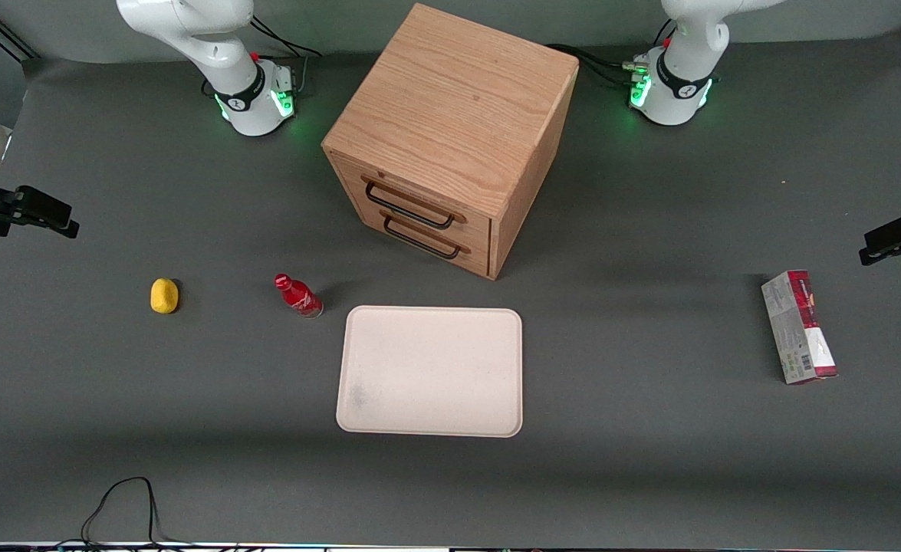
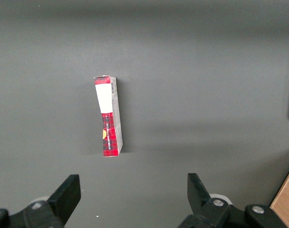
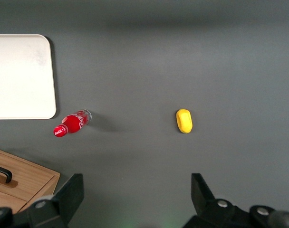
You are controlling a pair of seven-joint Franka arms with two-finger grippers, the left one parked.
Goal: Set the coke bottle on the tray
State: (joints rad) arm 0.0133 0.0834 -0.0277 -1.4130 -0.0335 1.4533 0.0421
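The gripper (image 3: 135,199) hangs high above the table at the working arm's end, its 2 fingers (image 3: 68,192) spread wide apart with nothing between them; in the front view it shows only as a dark shape at the frame edge. The coke bottle (image 1: 297,296) stands on the grey table, well below and well apart from the open fingers, its red cap leaning away from the tray (image 1: 431,371) in the front view's perspective. From the wrist camera the coke bottle (image 3: 72,123) sits ahead of one fingertip, while a yellow lemon-like object (image 3: 184,120) lies ahead of the other; the gap between the fingers points at bare table between these 2 things. The tray (image 3: 21,76) lies just beside the bottle, not touching it, and carries nothing. A wooden cabinet with 2 drawers (image 1: 450,138) stands near the tray, farther from the front camera. The task looks to be at its very first step, the approach, with no grasp made. The next move calls for shifting the fingers sideways until they straddle the bottle, then descending, closing on its body below the cap, and keeping clear of the cabinet's corner nearby.
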